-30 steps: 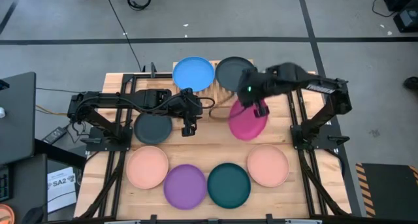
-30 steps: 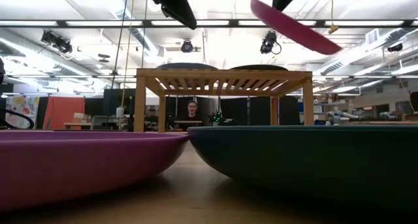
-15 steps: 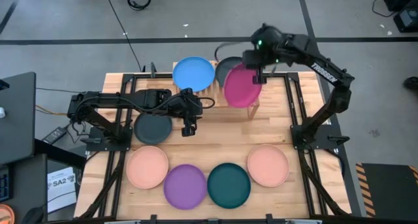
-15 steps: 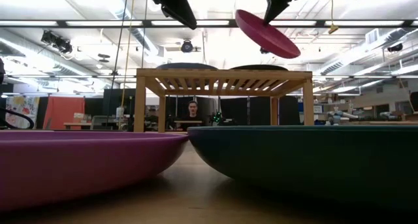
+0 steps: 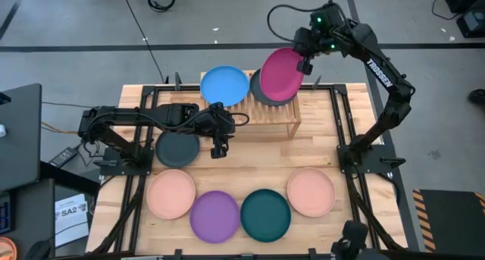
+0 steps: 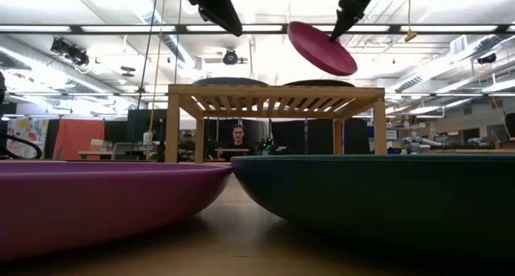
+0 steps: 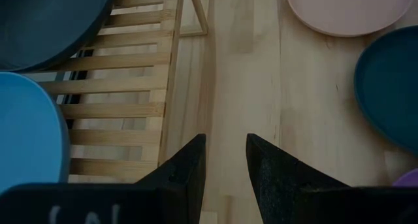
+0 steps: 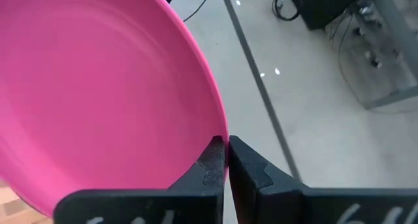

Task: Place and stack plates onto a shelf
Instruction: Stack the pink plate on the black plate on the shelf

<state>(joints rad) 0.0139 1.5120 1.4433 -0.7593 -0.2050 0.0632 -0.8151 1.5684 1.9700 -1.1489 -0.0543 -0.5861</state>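
Note:
My right gripper (image 5: 305, 61) is shut on the magenta plate (image 5: 281, 73), held in the air over the right half of the bamboo shelf (image 5: 271, 113). The plate covers most of the charcoal plate (image 5: 255, 88) lying on the slats. The blue plate (image 5: 224, 86) lies flat on the shelf's left half. In the low view the magenta plate (image 6: 322, 48) hangs tilted above the shelf (image 6: 278, 95). My left gripper (image 5: 219, 149) hovers open over bare table in front of the shelf, beside the second charcoal plate (image 5: 176, 148); in its wrist view the left gripper (image 7: 225, 145) holds nothing. My right gripper pinches the magenta plate's rim (image 8: 218, 134) between its two fingers, one fingertip (image 8: 210, 160) on the inner side and one on the outer side. It holds the rim on the plate's right-hand far side. The plate is lifted clear and tilted.
On the table's near half lie two peach plates (image 5: 171, 193) (image 5: 311, 192), the purple plate (image 5: 214, 216) and the dark teal plate (image 5: 265, 214). Bare planks show between them and the shelf. A person sits in the room behind the table (image 6: 236, 136).
My right gripper has carried the magenta plate up and toward the table's far edge, from over the table right of the shelf's front to above the charcoal plate on the shelf. The plate has stayed tilted in the hold.

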